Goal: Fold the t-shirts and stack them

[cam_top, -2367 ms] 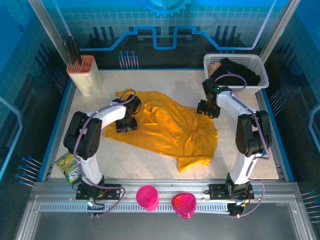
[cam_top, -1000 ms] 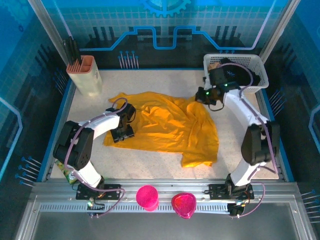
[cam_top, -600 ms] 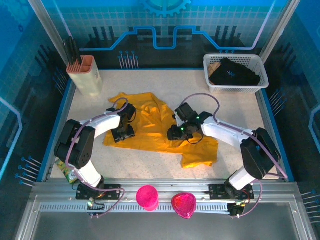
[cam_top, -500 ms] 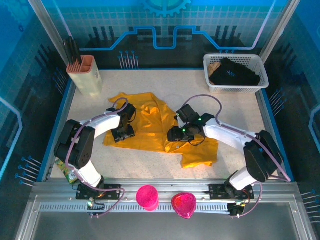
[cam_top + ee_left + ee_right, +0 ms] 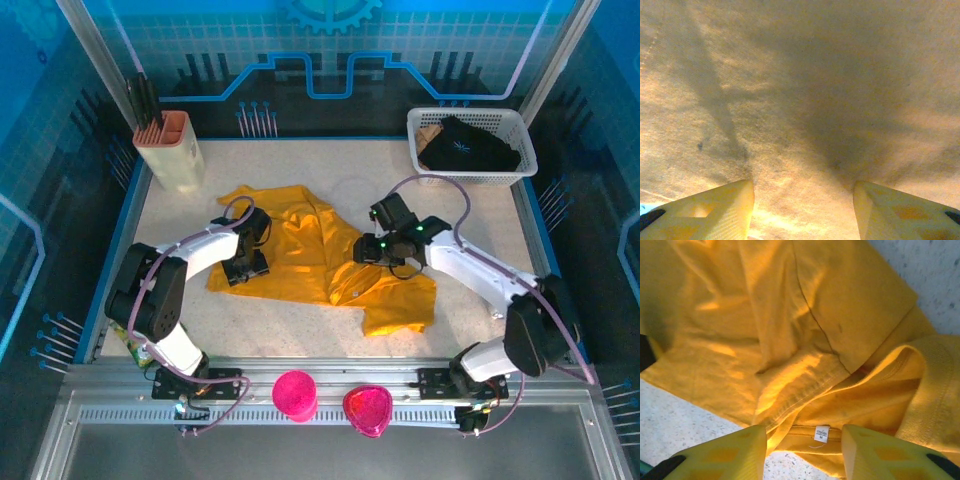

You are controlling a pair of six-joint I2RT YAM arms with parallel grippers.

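We saw the t-shirt [image 5: 300,250] crumpled mid-counter [image 5: 280,322]; the left end effector [image 5: 247,267], fingers spread, rested on its left edge, the right end effector [image 5: 366,252] gaped above its middle

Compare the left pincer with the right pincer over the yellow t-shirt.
The left pincer sits close over smooth, flat fabric at the t-shirt's left edge. The right pincer hangs higher over bunched folds and the collar label near its middle. Both are open, holding nothing.
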